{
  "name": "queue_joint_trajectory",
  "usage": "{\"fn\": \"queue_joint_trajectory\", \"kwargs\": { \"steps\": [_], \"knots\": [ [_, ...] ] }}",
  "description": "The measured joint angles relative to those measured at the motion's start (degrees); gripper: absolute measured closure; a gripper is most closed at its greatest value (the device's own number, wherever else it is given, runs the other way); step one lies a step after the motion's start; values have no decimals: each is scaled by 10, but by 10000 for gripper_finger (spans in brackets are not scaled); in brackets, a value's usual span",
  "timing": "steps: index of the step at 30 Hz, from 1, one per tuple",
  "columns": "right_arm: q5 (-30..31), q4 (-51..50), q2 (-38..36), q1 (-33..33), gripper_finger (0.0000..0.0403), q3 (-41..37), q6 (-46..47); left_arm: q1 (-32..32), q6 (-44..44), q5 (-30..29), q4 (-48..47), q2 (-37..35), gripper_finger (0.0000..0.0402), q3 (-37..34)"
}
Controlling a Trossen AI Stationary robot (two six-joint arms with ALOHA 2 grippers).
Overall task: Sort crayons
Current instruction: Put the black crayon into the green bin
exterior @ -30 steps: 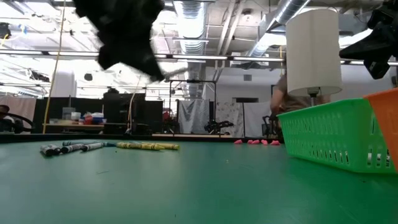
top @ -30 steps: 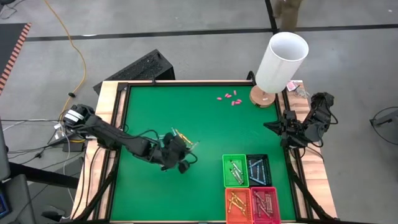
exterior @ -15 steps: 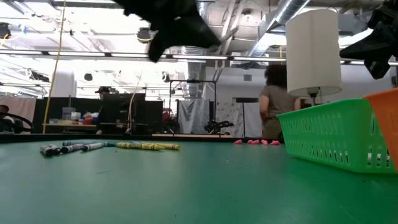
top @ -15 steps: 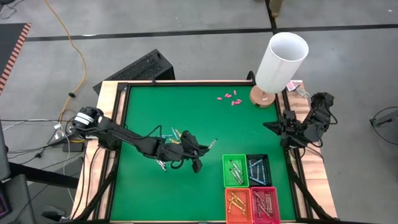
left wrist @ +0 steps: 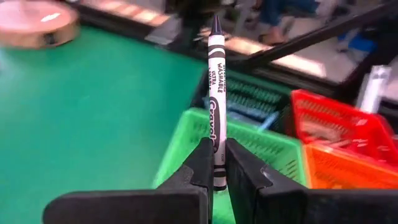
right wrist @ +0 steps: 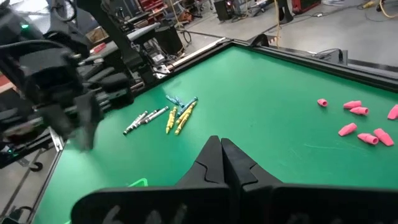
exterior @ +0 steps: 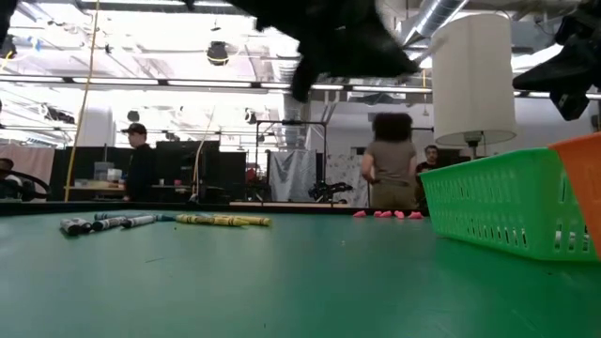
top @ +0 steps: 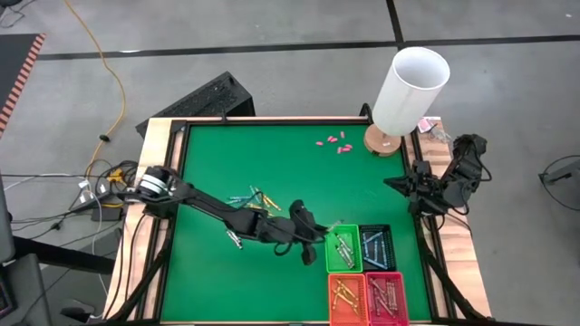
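1. Pinching a grey crayon (left wrist: 215,93) by its lower end, my left pincer (left wrist: 215,180) held it upright, tip away from the wrist, so the label and colour stayed in plain sight.
2. My left arm reached across the table (top: 272,154) to the near edge of the green bin (top: 343,249), which already held grey-white sticks; I judged this the matching bin, hence the carry to this spot.
3. I held the crayon above the rim rather than inside, since the release had not yet been made.
4. Black (top: 376,246), orange (top: 346,297) and red (top: 385,297) bins sat touching the green one in a block, each with its own colour, keeping every drop short.
5. Loose crayons (right wrist: 165,114), yellow, blue and grey, lay together mid-table, well apart from the bins, waiting to be sorted.
6. Pink stubs (top: 333,142) lay near the lamp (top: 410,89), left alone as no part of the sort.
7. My right pincer (right wrist: 221,163), pressed together and empty, waited at the table's right edge, clear of the left arm's path.
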Motion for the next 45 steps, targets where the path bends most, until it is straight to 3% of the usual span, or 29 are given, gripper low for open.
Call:
{"fn": "queue_joint_trajectory", "kwargs": {
  "steps": [11,19,29,35,40,45],
  "knots": [
    [0,-4,0,0,403,0,6,7,49,69,1,117,388,138],
    [0,-7,0,0,403,0,11,9,50,93,-5,164,384,177],
    [0,-8,0,0,403,0,12,7,91,87,2,172,309,176],
    [0,-8,0,0,403,0,12,8,68,67,-7,169,260,176],
    [0,-8,0,0,403,0,12,8,56,46,-59,139,255,175],
    [0,-10,0,0,403,0,15,8,49,45,-186,83,264,175]
  ]
}}
